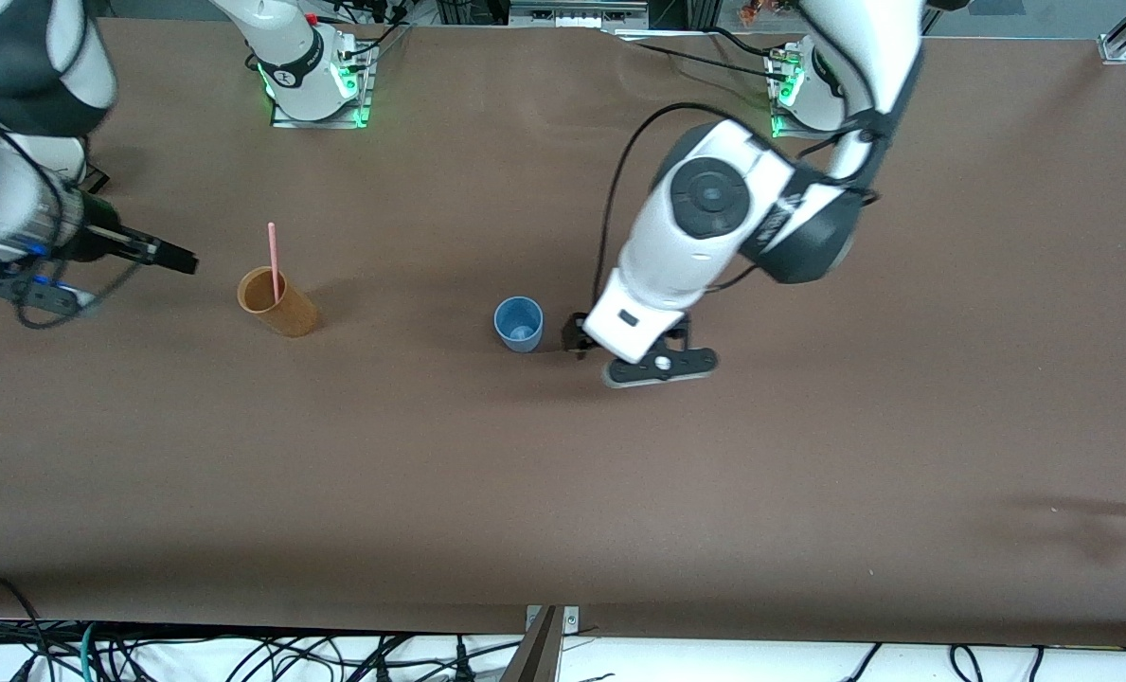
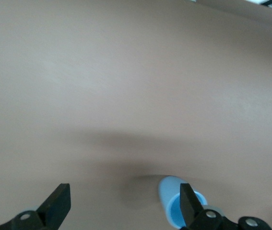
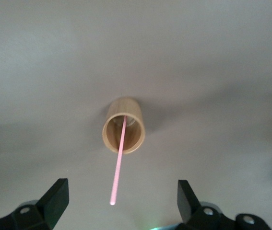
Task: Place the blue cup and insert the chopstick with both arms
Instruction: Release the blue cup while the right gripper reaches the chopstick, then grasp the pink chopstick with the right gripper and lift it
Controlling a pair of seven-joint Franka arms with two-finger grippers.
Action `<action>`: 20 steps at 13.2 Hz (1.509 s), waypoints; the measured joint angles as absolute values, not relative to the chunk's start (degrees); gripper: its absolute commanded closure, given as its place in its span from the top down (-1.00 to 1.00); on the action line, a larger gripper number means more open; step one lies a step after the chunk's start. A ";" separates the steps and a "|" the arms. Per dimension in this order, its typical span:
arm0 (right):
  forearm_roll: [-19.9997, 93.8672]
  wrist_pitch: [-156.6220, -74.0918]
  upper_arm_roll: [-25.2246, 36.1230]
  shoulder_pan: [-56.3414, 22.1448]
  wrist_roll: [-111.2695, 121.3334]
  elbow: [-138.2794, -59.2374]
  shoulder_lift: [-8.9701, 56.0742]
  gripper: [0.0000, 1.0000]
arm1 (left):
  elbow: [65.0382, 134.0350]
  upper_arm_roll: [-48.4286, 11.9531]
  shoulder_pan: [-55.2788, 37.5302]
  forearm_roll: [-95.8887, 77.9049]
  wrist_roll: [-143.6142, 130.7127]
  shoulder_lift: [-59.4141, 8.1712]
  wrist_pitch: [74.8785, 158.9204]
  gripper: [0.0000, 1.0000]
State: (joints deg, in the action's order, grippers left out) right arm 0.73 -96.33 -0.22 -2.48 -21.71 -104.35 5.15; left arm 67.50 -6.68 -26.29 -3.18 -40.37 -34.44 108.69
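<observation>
Blue cup (image 1: pixel 519 325) stands upright at centre frame on the brown table (image 1: pixel 563 493), empty. My left gripper (image 1: pixel 589 339) moves high above the table near it, fingers spread and holding nothing; in my left wrist view the cup (image 2: pixel 174 199) shows past one fingertip (image 2: pixel 188 203). At middle left, the chopstick (image 1: pixel 274 260) leans in the orange-brown cup (image 1: pixel 277 302). My right gripper (image 1: pixel 169 253) is moving, open, at the left edge, empty.
</observation>
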 measured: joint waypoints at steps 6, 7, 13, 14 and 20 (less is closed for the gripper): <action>1.37 -111.77 -1.57 -4.05 -28.82 -122.77 4.18 0.59 | 67.61 -6.37 -11.91 -3.18 -19.62 -26.46 93.44 1.00; 1.77 -114.78 -1.69 -4.05 -29.25 -125.66 3.76 0.39 | 67.72 -6.31 -9.73 -3.19 -18.80 -25.13 91.79 1.00; 2.20 -118.14 -3.14 -4.04 -30.06 -131.53 1.74 -0.68 | 73.80 -6.29 1.15 -3.19 -17.58 -15.96 89.83 1.00; 2.20 -118.19 -3.48 -4.04 -30.27 -131.54 1.70 -0.74 | 74.67 -6.27 2.25 -3.19 -17.49 -14.86 89.61 1.00; 2.20 -118.58 -3.74 -4.03 -30.47 -131.54 1.22 -1.00 | 79.18 -6.23 6.19 -3.19 -7.72 -11.57 85.96 1.00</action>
State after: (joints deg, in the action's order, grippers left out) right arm 2.20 -118.58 -3.74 -4.03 -30.47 -131.54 1.22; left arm 79.18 -6.23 6.19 -3.19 -7.72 -11.57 85.96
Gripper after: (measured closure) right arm 0.907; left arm 0.000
